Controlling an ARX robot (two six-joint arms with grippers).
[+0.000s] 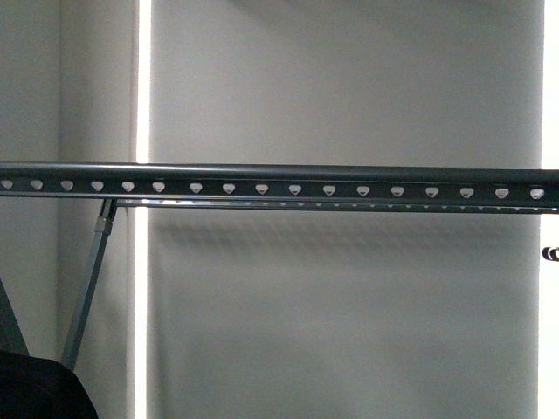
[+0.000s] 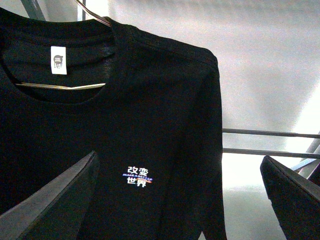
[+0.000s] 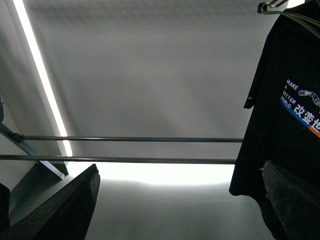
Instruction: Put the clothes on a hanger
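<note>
We see open room above and below the rack rail (image 1: pixel 279 179); its slanted leg (image 1: pixel 90 279) and the black T-shirt (image 1: pixel 39 388) crowd the lower left.

The rack rail (image 1: pixel 279 179) is smooth dark grey metal with a soft sheen; the T-shirt (image 2: pixel 150 115) is matt black knit cloth; the wire coat hanger (image 2: pixel 60 86) is thin, shiny silver metal

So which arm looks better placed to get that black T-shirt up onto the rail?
Left, probably: the black T-shirt on its wire coat hanger hangs directly ahead of the open left end effector; the right end effector faces mostly bare wall.
</note>
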